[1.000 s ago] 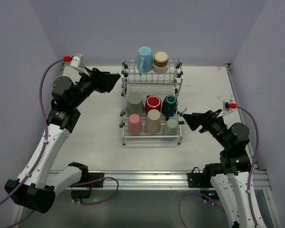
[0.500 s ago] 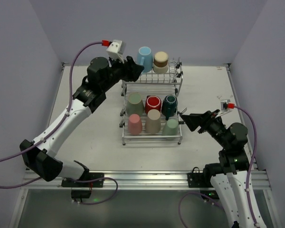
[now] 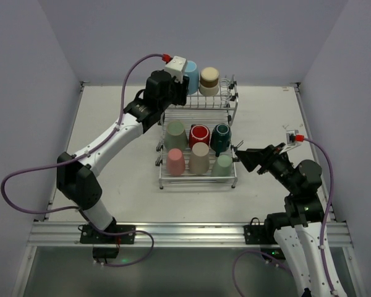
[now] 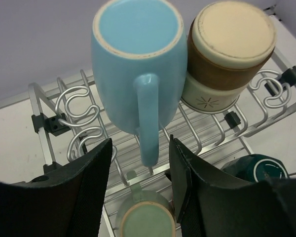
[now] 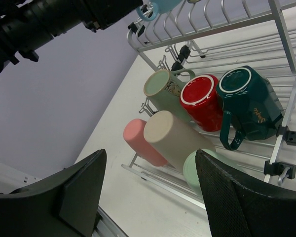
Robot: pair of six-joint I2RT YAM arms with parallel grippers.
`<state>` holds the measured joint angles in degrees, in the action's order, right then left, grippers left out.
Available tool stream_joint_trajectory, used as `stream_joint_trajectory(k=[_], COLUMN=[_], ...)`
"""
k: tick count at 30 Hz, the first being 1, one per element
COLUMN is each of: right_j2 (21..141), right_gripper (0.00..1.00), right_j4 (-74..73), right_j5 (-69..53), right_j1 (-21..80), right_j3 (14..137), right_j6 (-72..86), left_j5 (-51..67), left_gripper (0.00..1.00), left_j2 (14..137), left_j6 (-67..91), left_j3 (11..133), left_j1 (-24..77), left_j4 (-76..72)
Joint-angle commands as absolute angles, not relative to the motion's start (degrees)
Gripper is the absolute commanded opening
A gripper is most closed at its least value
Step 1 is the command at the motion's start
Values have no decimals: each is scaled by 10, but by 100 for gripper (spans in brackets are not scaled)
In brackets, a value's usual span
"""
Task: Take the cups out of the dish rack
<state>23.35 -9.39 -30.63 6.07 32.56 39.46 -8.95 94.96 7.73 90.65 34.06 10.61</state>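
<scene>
The dish rack (image 3: 198, 185) stands mid-table. Its upper shelf (image 4: 207, 132) holds an upturned light blue mug (image 4: 135, 59) and a tan-brown cup (image 4: 227, 54). The lower tray (image 5: 153, 178) holds the sage green (image 3: 175, 135), red (image 3: 199, 134), dark teal (image 3: 221, 137), pink (image 3: 175, 162), beige (image 3: 200, 158) and mint green (image 3: 222, 166) cups. My left gripper (image 4: 140, 143) is open, its fingers on either side of the blue mug's handle, not touching. In the top view it (image 3: 180, 85) hides part of that mug. My right gripper (image 3: 246, 155) is open and empty, right of the lower tray.
The white table (image 3: 111, 161) is walled on three sides by lilac panels. An aluminium rail (image 3: 185, 232) runs along the near edge. Purple cables (image 3: 25, 204) loop off both arms.
My left arm has swung from the table's left side up and right to the upper shelf, its open fingers now at the blue mug. The right arm has not moved.
</scene>
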Motion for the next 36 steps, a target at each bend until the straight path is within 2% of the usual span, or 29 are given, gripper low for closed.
stream_joint_trajectory(k=[1, 20, 23, 27, 28, 36], right_j2=[235, 232, 231, 236, 236, 255], right_gripper=[75, 75, 75, 74, 74, 73], right_j4=[-90, -85, -84, -81, -81, -56], right_j5=[-317, -323, -327, -330, -330, -345], right_j1=[62, 62, 62, 62, 62, 62], right_j3=[327, 319, 317, 315, 315, 313], right_j6=[388, 390, 391, 393, 393, 404], left_j5=[-113, -135, -139, -148, -152, -181], left_gripper=[52, 40, 29, 3, 0, 0], left_j2=[957, 1005, 1002, 995, 991, 935], left_j6=[54, 34, 31, 25, 25, 21], left_j3=[938, 938, 934, 933, 933, 885], left_j1=[344, 343, 343, 344, 343, 343], left_j4=[105, 73, 60, 49, 47, 11])
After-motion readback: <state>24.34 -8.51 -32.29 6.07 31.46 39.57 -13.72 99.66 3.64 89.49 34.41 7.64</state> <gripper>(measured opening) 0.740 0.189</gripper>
